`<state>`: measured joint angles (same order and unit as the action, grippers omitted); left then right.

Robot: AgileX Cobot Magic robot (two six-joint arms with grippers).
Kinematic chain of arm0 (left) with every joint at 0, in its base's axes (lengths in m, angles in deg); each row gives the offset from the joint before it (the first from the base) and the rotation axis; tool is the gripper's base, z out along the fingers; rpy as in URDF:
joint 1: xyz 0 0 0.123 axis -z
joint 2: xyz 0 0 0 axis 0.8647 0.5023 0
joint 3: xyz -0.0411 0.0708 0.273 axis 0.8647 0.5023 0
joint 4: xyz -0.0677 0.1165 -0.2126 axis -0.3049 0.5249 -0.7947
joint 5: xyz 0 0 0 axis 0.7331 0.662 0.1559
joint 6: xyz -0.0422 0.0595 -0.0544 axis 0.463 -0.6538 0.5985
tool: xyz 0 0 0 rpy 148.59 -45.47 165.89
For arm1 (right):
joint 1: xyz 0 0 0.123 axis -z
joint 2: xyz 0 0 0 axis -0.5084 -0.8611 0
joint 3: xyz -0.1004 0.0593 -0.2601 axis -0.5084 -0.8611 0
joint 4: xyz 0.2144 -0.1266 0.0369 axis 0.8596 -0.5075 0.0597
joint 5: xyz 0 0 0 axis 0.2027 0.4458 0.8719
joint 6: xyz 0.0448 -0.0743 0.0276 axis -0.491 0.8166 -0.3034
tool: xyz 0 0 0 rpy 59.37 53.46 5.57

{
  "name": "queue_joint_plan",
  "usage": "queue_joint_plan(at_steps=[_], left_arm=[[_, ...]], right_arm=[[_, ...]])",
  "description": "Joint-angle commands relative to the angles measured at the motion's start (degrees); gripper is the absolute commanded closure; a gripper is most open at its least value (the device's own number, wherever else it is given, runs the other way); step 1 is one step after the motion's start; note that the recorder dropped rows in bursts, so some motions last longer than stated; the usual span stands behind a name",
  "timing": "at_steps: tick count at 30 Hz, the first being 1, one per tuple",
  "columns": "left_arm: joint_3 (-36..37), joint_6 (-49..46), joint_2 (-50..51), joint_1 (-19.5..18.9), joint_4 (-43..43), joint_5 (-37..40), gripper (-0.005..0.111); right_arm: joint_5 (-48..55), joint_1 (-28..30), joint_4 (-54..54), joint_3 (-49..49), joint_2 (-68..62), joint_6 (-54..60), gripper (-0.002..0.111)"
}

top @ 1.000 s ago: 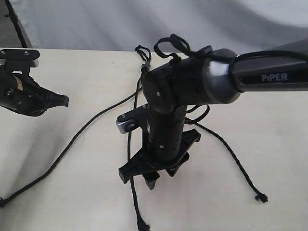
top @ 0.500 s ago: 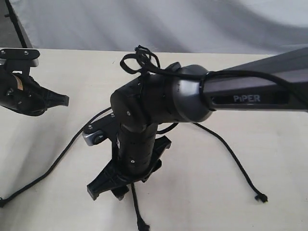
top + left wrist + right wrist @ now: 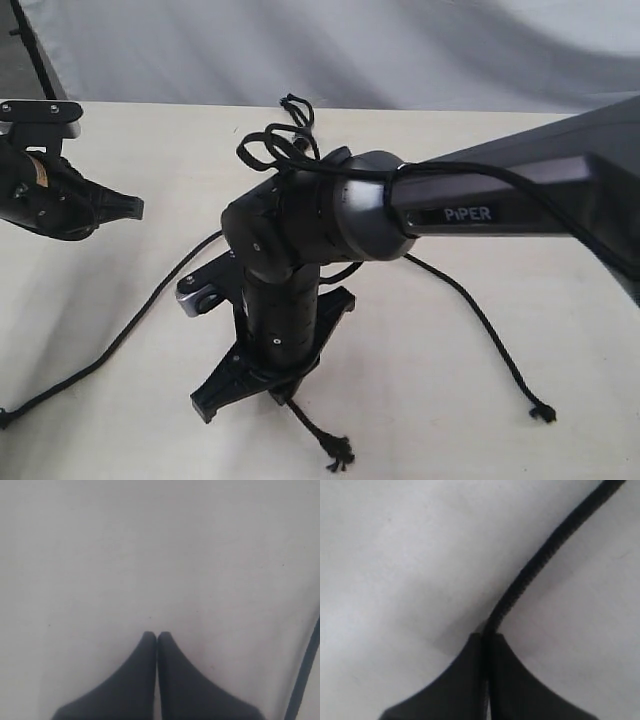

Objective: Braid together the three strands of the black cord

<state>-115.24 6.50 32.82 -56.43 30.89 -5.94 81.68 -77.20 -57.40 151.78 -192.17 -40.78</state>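
The black cord is laid on the table with its joined end at the far edge. From there the three strands are fanned out toward the near edge, so that the long axis runs from far to near. The left strand is carried in a long diagonal to the near left corner. The right strand is carried diagonally to a small knot at the near right. The middle strand is pinched between the closed fingers of the right gripper, which is pointed down at the middle of the table. Beyond the gripper, a short length with a frayed end is seen near the front edge. The left gripper is closed on nothing, well apart at the left side. The surface is matte cream, and a pale grey cloth backdrop is hung behind it.
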Motion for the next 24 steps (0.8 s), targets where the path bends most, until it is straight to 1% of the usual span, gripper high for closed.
queue_joint_plan(at_steps=[1,6,8,14,18,21,24], left_arm=[[0.2,0.33,-0.08,-0.12,0.09,-0.39,0.105],[0.2,0.33,-0.08,-0.12,0.09,0.25,0.105],[0.2,0.33,-0.08,-0.12,0.09,0.25,0.105],[0.24,0.33,0.39,-0.12,0.09,0.25,0.105],[0.24,0.33,0.39,-0.12,0.09,-0.11,0.105],[0.24,0.33,0.39,-0.12,0.09,-0.11,0.105],[0.24,0.33,0.39,-0.12,0.09,-0.11,0.105]], right_arm=[[7.16,-0.1,-9.9,3.99,3.46,0.95,0.109],[18.3,0.72,-38.41,5.97,4.2,0.87,0.109],[19.53,3.06,-43.21,5.86,3.74,0.05,0.109],[16.9,13.86,-41.68,5.86,1.2,-4.13,0.109],[15.48,20.37,-37.53,5.64,-1.88,-4.89,0.109],[13.36,23.37,-33.79,5.16,-3.66,-4.89,0.109],[12.89,24.21,-30.9,5.07,-5.52,-4.3,0.109]])
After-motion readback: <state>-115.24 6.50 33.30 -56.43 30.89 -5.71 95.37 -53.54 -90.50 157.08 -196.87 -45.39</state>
